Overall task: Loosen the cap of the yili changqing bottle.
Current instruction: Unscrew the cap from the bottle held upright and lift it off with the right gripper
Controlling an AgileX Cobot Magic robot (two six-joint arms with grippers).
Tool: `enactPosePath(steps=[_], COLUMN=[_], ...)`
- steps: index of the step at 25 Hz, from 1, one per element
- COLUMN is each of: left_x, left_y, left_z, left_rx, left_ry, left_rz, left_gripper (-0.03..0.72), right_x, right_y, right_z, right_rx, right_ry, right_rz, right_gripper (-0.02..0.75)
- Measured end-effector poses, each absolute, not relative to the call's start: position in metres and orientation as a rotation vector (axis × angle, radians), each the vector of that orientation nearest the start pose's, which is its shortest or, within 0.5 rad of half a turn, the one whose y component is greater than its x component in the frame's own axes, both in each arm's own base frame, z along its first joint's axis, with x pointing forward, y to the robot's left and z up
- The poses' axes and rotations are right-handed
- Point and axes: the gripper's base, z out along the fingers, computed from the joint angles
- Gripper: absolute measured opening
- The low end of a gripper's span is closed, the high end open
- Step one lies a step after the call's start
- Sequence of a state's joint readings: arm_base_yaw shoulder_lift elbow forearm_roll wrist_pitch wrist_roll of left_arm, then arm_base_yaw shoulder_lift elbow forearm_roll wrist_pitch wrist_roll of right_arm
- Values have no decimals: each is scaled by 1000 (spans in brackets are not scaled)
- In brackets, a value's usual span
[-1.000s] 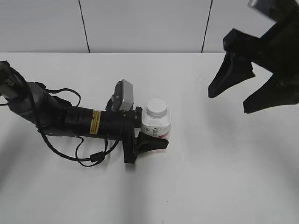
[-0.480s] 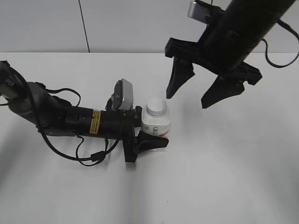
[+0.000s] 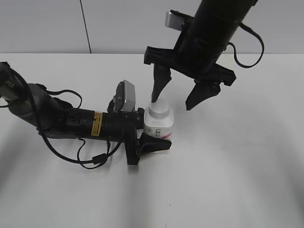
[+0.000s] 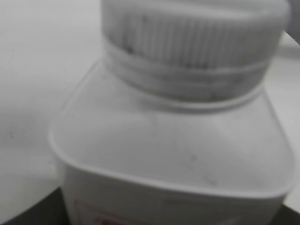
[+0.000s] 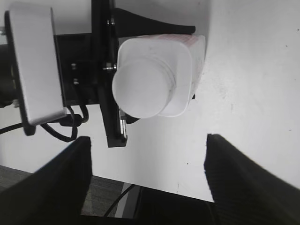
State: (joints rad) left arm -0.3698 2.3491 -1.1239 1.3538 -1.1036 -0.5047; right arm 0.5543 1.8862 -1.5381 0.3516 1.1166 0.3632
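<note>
White cap (image 3: 159,110) sits just below our wide-open, empty right gripper (image 3: 180,98), left gripper (image 3: 153,137) clamping the yili changqing bottle (image 3: 158,128), so next we probably drop and pinch the cap.

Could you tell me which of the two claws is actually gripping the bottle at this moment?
The left claw, lying low along the table, clamps the yili changqing bottle by its body. The right claw hangs open above the cap, touching nothing.
</note>
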Motion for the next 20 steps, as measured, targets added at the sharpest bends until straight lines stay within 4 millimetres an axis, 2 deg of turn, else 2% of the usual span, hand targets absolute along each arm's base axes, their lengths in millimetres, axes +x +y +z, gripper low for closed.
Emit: enactPosePath(steps=[4, 11, 20], left_x=[330, 330, 330], left_y=[-213, -213, -213], left_z=[49, 49, 49], left_rx=[1393, 1390, 1388], left_ry=[1514, 1516, 1519], left_rz=[-1051, -1049, -1046], left_gripper=[421, 421, 421], right_x=[322, 336, 334], right_y=[232, 241, 251], right_z=[239, 235, 220], right_rx=[-82, -87, -134], right_ry=[3092, 3068, 3099], right_rz=[560, 567, 518], right_gripper=[587, 587, 587])
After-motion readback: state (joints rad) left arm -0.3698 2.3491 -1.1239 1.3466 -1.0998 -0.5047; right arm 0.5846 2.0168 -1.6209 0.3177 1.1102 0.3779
